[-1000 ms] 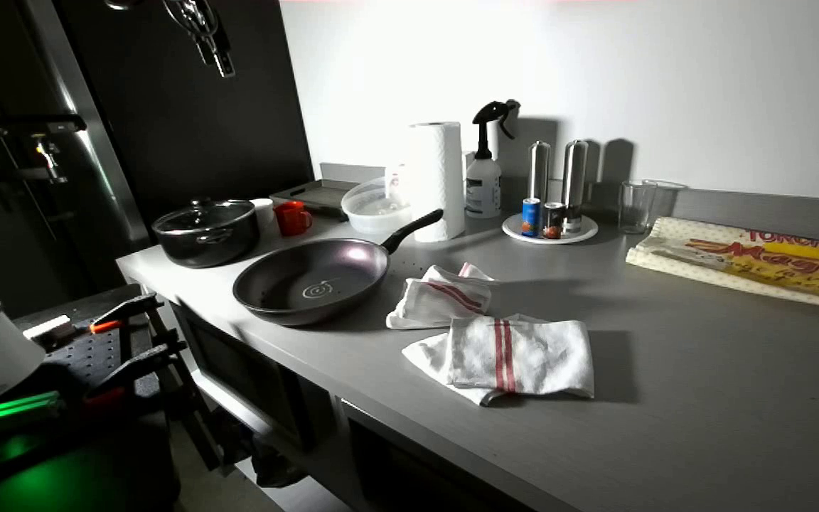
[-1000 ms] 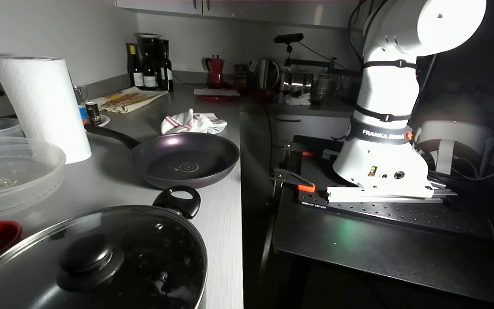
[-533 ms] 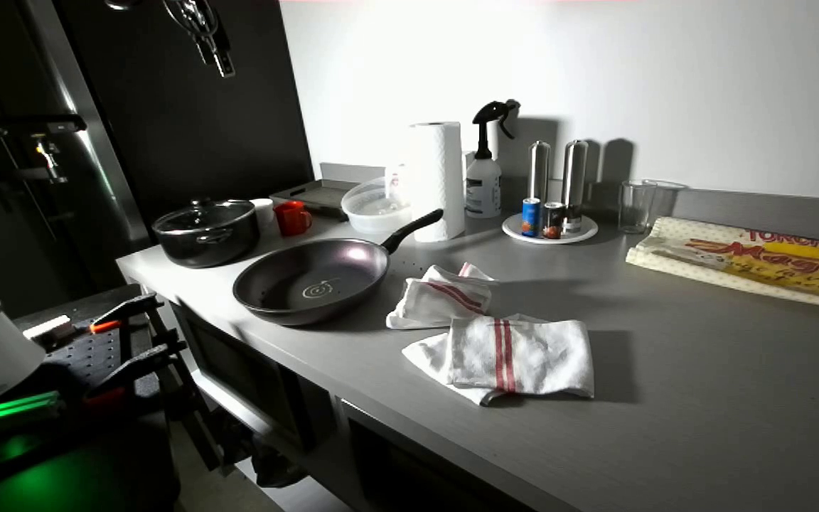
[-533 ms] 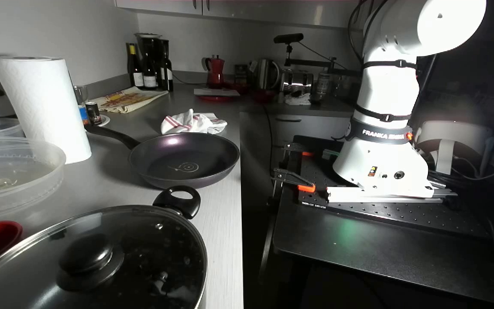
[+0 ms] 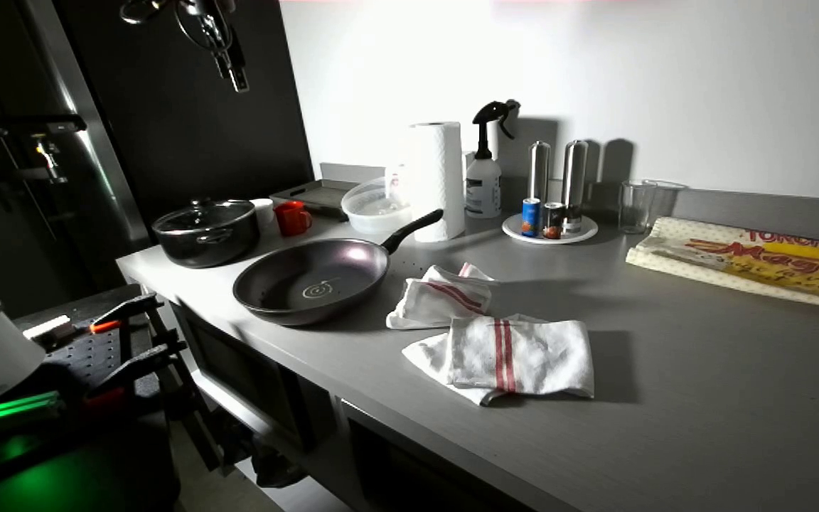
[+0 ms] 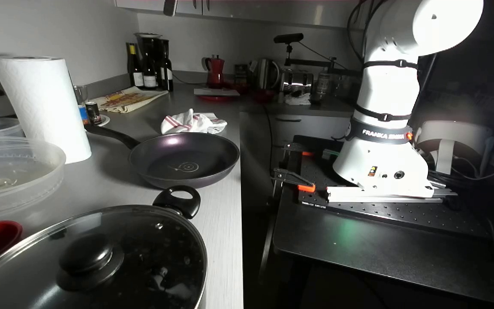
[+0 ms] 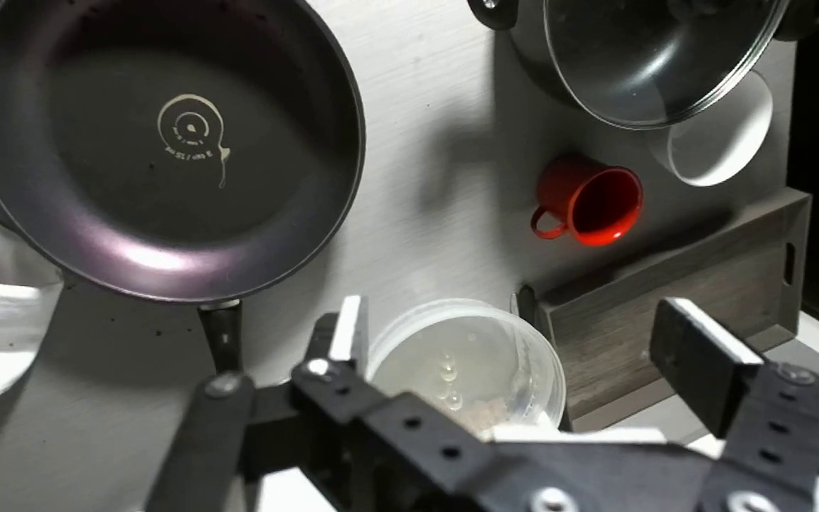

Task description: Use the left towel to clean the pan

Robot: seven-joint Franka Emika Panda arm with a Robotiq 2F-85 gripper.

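Note:
A dark frying pan lies on the grey counter in both exterior views point(image 5: 313, 281) point(image 6: 187, 156) and in the wrist view point(image 7: 161, 163). A white towel with red stripes point(image 5: 441, 299) lies crumpled just beside the pan. A second striped towel point(image 5: 523, 355) lies folded nearer the counter's front edge. In an exterior view the towels point(image 6: 189, 122) overlap behind the pan. Part of a towel shows at the left of the wrist view point(image 7: 4, 327). My gripper point(image 7: 516, 331) is open and empty, high above the counter. Its end also shows at the top of an exterior view point(image 5: 235, 75).
A lidded pot point(image 5: 207, 231), red mug point(image 7: 598, 203), clear plastic tub point(image 7: 466, 363) and wooden tray point(image 7: 680, 299) stand near the pan. A paper towel roll point(image 5: 438, 181) stands behind the pan handle. A spray bottle point(image 5: 483, 185) and a plate point(image 5: 512, 231) stand by the wall.
My gripper has moved slightly down and to the right in an exterior view, and a dark tip now shows at the top of an exterior view. The pan and towels have not moved.

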